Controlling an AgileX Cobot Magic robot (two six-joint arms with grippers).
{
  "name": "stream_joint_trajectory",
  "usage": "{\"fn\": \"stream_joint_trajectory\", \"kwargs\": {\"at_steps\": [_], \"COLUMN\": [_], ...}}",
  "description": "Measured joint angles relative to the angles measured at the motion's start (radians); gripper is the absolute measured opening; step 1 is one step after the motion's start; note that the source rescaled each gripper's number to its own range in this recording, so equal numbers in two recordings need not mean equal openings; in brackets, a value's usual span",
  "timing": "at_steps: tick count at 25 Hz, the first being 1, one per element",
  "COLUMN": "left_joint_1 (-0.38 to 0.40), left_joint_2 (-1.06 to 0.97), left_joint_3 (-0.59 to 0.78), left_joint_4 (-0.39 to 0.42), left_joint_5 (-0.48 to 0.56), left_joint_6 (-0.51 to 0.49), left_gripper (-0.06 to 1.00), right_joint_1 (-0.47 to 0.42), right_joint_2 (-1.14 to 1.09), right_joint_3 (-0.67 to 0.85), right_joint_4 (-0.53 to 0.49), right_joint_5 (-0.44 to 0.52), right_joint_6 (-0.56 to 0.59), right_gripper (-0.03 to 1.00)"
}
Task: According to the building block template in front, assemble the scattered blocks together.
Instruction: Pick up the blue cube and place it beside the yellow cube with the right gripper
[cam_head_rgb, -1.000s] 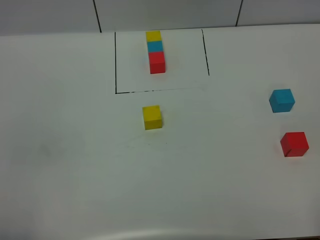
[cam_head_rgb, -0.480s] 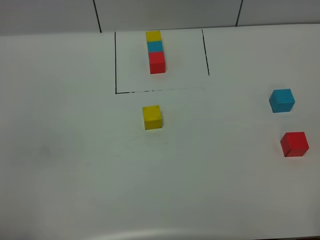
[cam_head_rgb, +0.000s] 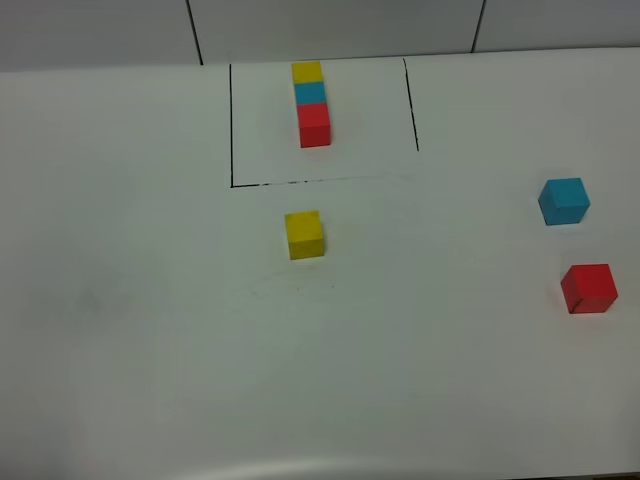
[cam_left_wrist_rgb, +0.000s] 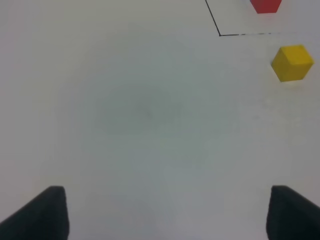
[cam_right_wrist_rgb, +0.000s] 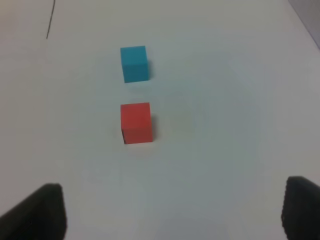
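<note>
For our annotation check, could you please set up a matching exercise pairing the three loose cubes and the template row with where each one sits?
Things: 1 loose yellow cube; 2 loose cyan-blue cube; 3 loose red cube; 4 template row.
Places: A inside the black outline; B right side, nearer the camera; C just outside the outline's near line; D right side, farther back.
Pairs: 1-C; 2-D; 3-B; 4-A.

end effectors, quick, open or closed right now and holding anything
Left end effector: open, holding nothing.
Right end effector: open, holding nothing.
</note>
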Motion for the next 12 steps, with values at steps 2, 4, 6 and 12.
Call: {"fn": "stream_joint_trajectory", "kwargs": {"at_steps": [2,4,6,12], "left_joint_1": [0.0,0.0,0.0,0.0], "left_joint_2": [0.0,0.0,0.0,0.0], "left_joint_3": [0.0,0.0,0.0,0.0], "left_joint_4": [0.0,0.0,0.0,0.0], "left_joint_5": [0.0,0.0,0.0,0.0], "left_joint_6": [0.0,0.0,0.0,0.0], "left_gripper": [0.84,0.84,0.84,0.84], "right_joint_1": [0.0,0.0,0.0,0.0], "right_joint_2": [0.029,0.099,0.217,0.708], "right_joint_3": [-0.007,-0.021,-0.038,-0.157], "right_joint_4": [-0.021,-0.041,-0.047,-0.047], "right_joint_5": [-0.01,-0.047,-0.103,-0.217], "right_joint_6": [0.0,0.001,0.002,-0.022], "right_gripper": [0.75,0.75,0.75,0.75]}}
